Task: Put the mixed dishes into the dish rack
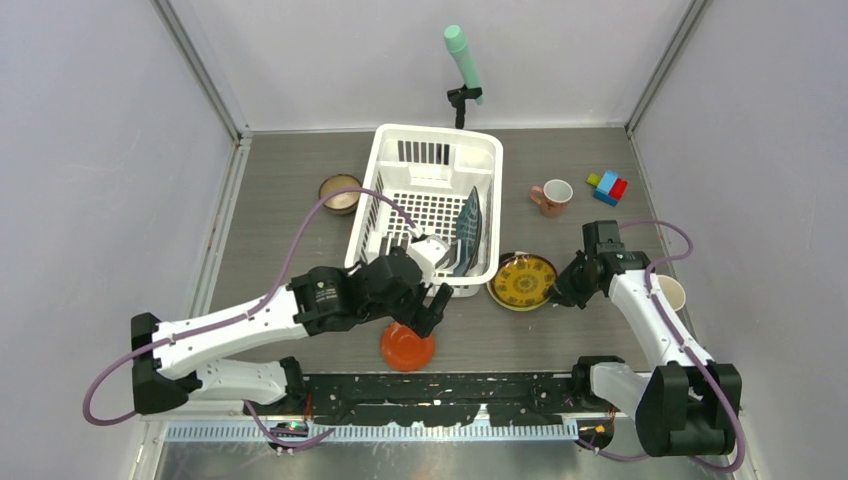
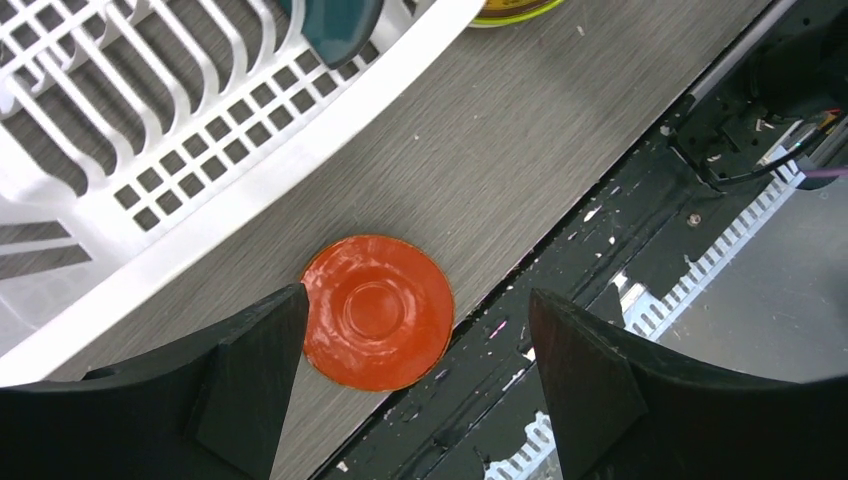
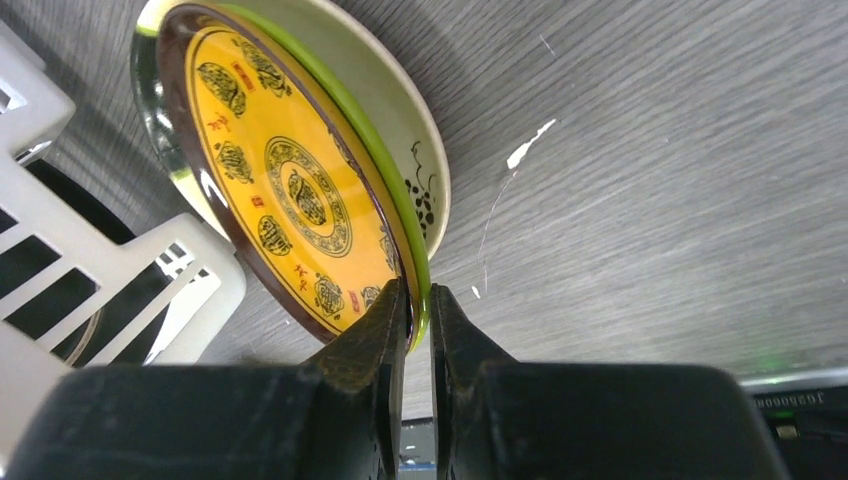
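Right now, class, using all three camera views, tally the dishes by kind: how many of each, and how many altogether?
Plates: 3 (teal plate, yellow plate, cream plate under it)
Red-orange dish: 1
Brown bowl: 1
Mugs: 2 (pink mug, second mug far right)
Total: 7

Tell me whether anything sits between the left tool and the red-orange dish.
Nothing visible does. The left tool hangs open above the red-orange dish, which lies alone on the bare table; the dish rack stands beside it, apart.
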Action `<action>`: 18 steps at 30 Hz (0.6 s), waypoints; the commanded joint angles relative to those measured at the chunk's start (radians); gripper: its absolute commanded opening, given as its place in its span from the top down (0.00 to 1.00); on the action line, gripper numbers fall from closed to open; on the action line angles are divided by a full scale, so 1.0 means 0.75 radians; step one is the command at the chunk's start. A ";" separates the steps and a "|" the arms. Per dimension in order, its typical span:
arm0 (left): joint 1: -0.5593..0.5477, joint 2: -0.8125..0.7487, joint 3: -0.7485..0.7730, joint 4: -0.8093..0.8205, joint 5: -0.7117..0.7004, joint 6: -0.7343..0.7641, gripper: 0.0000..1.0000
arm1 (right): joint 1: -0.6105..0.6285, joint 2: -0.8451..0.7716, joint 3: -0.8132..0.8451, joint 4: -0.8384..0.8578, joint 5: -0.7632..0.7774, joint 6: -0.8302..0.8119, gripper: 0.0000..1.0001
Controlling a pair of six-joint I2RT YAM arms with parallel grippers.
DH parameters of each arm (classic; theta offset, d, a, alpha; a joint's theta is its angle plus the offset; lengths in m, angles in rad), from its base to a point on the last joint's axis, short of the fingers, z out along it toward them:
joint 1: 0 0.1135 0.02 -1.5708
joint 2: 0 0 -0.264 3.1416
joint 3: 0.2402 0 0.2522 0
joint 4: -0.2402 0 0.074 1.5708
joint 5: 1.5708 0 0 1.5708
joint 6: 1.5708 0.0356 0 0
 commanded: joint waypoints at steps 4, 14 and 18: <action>-0.153 0.069 0.043 0.235 -0.053 0.232 0.19 | 0.003 -0.076 0.266 -0.278 0.023 0.041 1.00; -0.325 0.256 0.006 0.785 0.063 0.927 0.22 | 0.004 -0.056 0.554 -0.661 0.049 0.130 1.00; -0.329 0.310 -0.026 0.954 0.073 1.161 0.22 | 0.003 -0.079 0.599 -0.765 0.032 0.147 1.00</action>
